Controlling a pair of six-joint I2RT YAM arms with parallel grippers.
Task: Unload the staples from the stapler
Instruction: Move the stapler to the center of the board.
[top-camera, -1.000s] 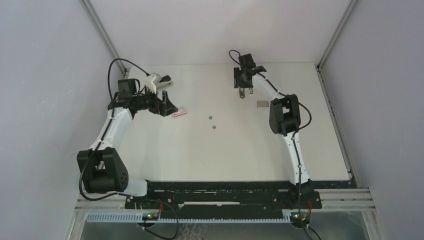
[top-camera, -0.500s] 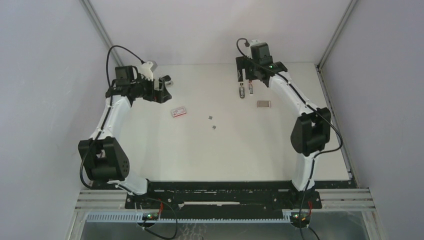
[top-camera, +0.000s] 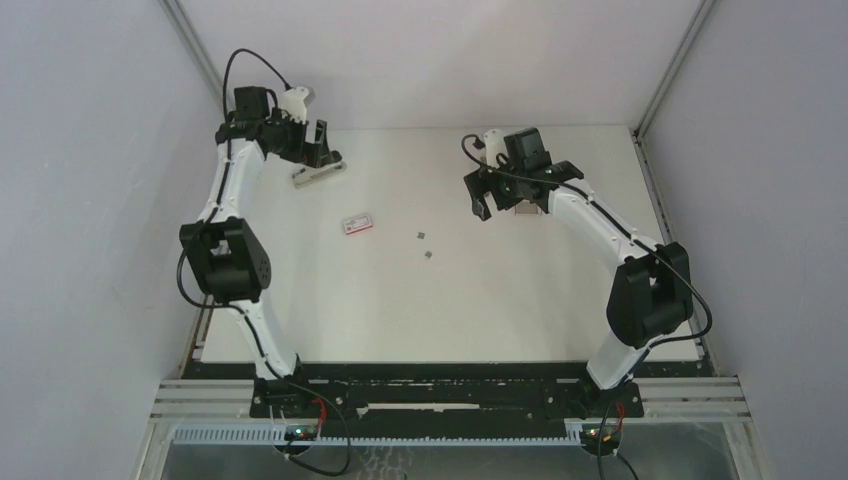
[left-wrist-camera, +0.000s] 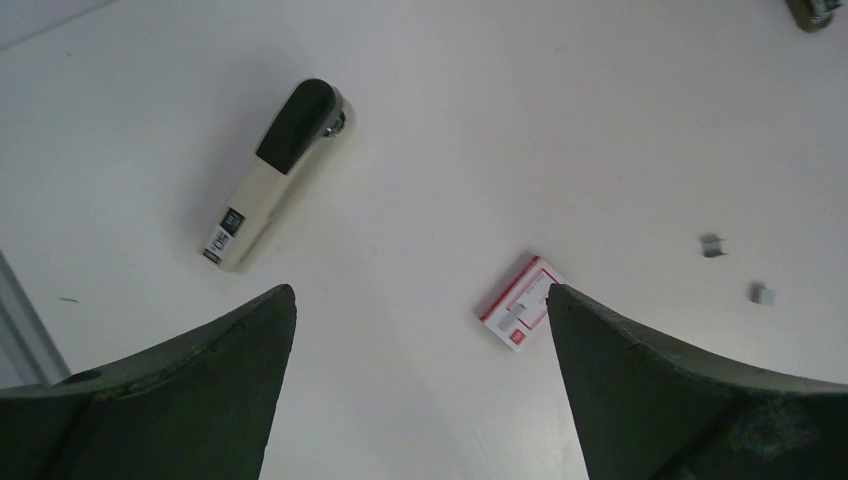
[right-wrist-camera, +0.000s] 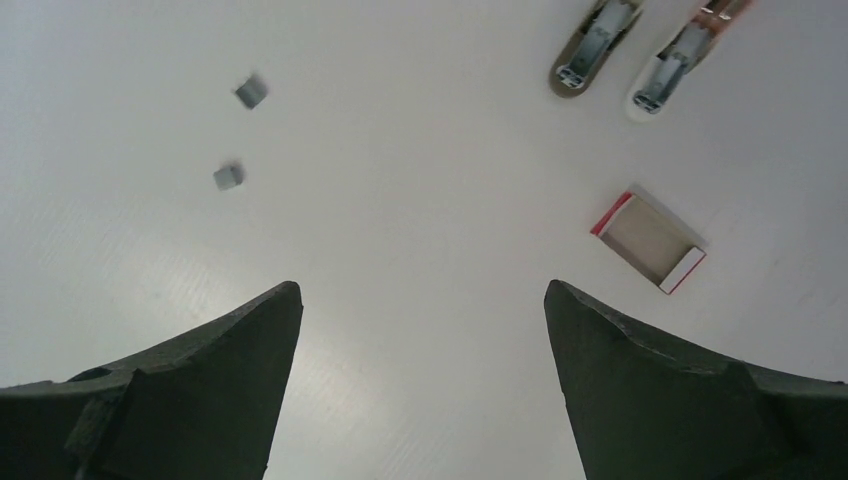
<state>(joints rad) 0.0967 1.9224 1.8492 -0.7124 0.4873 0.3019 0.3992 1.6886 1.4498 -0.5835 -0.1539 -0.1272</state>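
The stapler (top-camera: 318, 172) lies flat on the white table at the far left, black top arm over a pale silver-grey body; it also shows in the left wrist view (left-wrist-camera: 275, 172). My left gripper (top-camera: 318, 148) hovers just behind it, open and empty (left-wrist-camera: 420, 292). Two tiny staples (top-camera: 421, 236) (top-camera: 428, 254) lie loose mid-table, and they show in the right wrist view (right-wrist-camera: 250, 91) (right-wrist-camera: 229, 176) and the left wrist view (left-wrist-camera: 711, 245). My right gripper (top-camera: 482, 200) is open and empty (right-wrist-camera: 420, 286), right of the staples and above the table.
A small pink-and-white box (top-camera: 357, 224) (left-wrist-camera: 520, 303) lies between stapler and staples. Two short clip-like pieces (right-wrist-camera: 595, 40) (right-wrist-camera: 680, 55) and an open box tray (right-wrist-camera: 650, 240) lie beyond my right gripper. Walls close off the back and both sides.
My left arm has swung back toward the far left corner, and the stapler now lies uncovered on the table. My right gripper has moved nearer and upward over the clip-like pieces.
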